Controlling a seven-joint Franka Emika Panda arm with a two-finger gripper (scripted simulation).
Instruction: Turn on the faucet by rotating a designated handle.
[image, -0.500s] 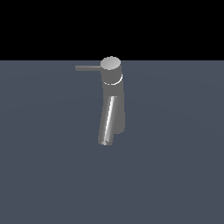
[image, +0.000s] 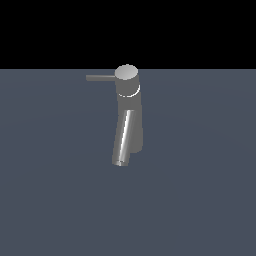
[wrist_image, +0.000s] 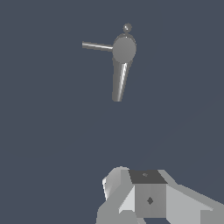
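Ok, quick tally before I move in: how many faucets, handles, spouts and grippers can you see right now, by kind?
Grey metallic upright faucet: 1
Thin straight grey rod handle on its round cap: 1
Slanted shiny tubular spout: 1
White robot gripper, seen only in the wrist view, apart from the faucet: 1
Total: 4

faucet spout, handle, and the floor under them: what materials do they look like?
Spout: polished metal by the look, with a bright streak along the tube. Handle: grey metal, duller and evenly shaded, possibly brushed. Floor: flat matte blue-grey with no texture or reflection; the render leaves its material open.
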